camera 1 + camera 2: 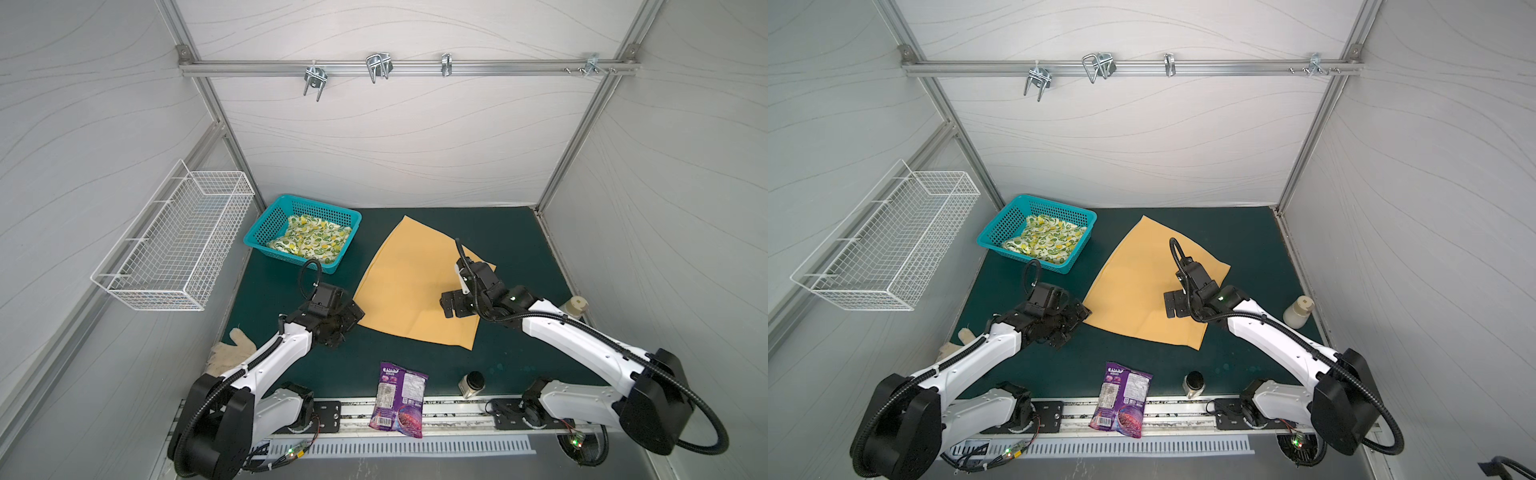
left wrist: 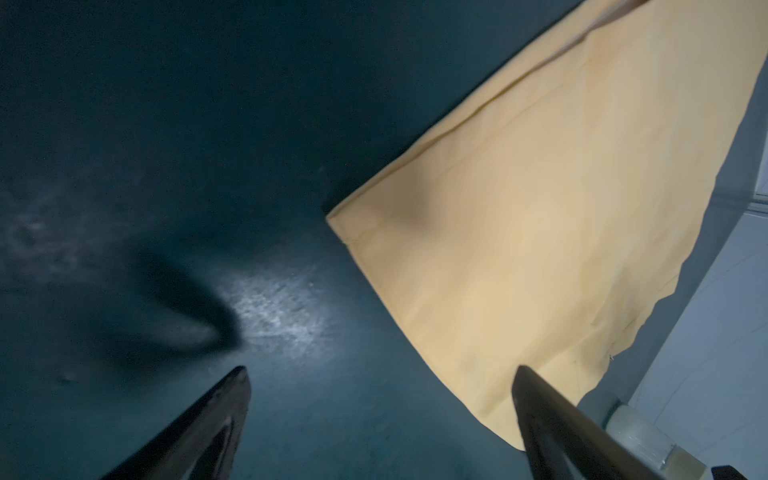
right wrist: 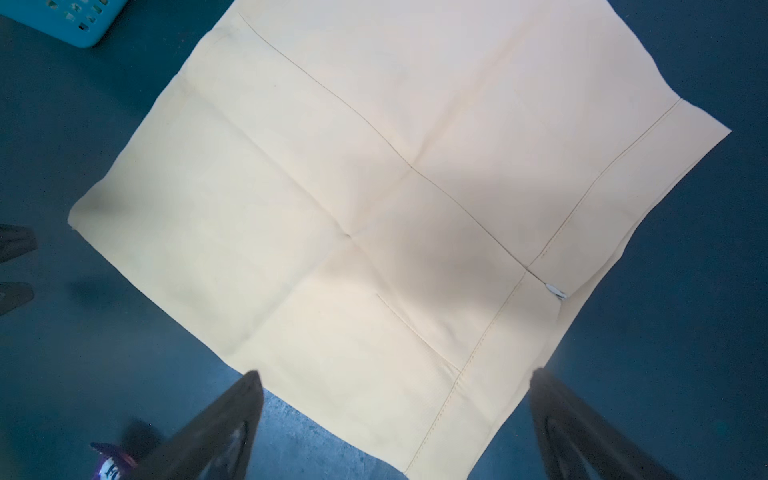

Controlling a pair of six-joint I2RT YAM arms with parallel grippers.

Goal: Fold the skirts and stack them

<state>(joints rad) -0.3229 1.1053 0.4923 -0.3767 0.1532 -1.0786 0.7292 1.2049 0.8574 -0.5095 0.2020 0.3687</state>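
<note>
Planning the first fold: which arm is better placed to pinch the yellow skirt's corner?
Probably left: left gripper sits low beside the yellow skirt at its near corner; right gripper hovers higher, over it.

The mustard skirt (image 1: pixel 411 286) is smooth matt cloth with fine stitched seams; the lemon-print skirt (image 1: pixel 311 239) is soft, rumpled cloth. The teal basket (image 1: pixel 266 227) is perforated plastic. The worktop (image 1: pixel 332 365) looks matt and faintly grainy, the purple snack bag (image 1: pixel 399 399) glossy

Two skirts (image 1: pixel 407 286) (image 1: pixel 311 241), two baskets (image 1: pixel 266 227) (image 1: pixel 166 257)
</note>
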